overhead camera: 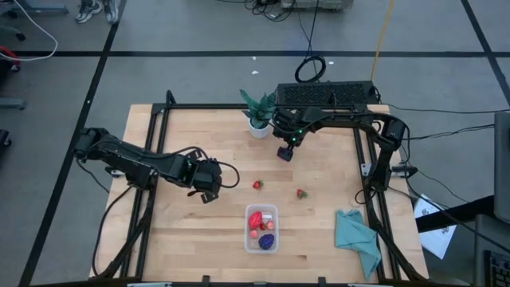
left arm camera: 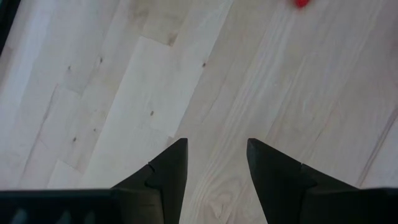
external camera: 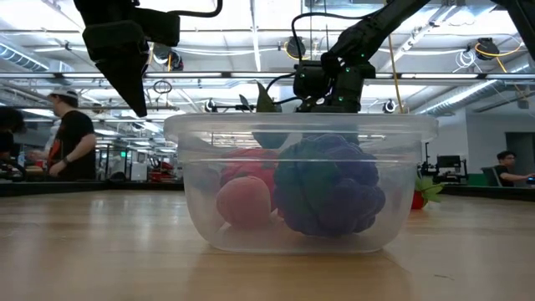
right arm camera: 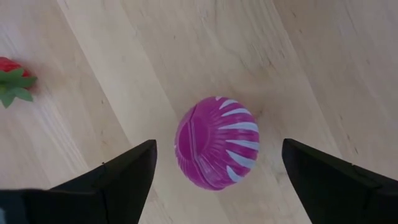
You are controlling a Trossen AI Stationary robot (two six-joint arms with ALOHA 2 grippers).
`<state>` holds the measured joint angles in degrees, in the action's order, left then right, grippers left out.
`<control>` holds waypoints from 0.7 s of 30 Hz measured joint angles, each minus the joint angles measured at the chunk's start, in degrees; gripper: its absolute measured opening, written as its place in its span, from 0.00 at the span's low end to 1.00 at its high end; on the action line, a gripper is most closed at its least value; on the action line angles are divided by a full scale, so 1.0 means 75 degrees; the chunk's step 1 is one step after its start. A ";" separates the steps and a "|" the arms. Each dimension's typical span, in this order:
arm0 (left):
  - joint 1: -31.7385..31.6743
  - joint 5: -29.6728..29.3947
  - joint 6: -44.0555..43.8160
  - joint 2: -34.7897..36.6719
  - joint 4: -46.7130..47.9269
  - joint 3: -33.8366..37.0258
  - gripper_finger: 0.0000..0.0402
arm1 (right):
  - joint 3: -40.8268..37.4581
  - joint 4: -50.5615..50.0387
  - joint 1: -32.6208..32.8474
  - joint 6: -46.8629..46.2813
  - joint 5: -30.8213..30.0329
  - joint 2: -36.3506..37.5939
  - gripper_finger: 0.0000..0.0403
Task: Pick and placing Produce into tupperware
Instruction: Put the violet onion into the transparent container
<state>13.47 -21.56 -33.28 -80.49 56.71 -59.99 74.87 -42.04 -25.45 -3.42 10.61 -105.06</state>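
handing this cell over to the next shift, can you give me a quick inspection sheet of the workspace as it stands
surface: wooden table, bare between items.
job's things: tupperware near the front edge holds red, pinkish and dark purple produce; two strawberries loose on the table; magenta ball on the table below the right gripper.
clutter: potted plant at the back; teal cloth front right.
grippers: left gripper open, empty, above bare wood; right gripper open, either side of the magenta ball, not touching.
cables: black loop on the floor behind the table.
surroundings: people in the room beyond.
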 joint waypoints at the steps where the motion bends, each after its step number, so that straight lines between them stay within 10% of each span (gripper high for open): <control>1: 0.0000 0.0000 -0.0004 0.0000 0.0000 0.0000 0.42 | 0.0000 0.0025 0.0000 -0.0001 0.0000 0.0000 0.84; 21: 0.0000 0.0003 -0.0026 0.0000 0.0000 0.0000 0.42 | -0.0639 0.0442 0.0003 -0.0061 0.0000 0.0009 0.84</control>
<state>13.47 -21.54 -33.47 -80.49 56.71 -59.99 70.08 -38.72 -25.43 -3.88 10.61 -104.99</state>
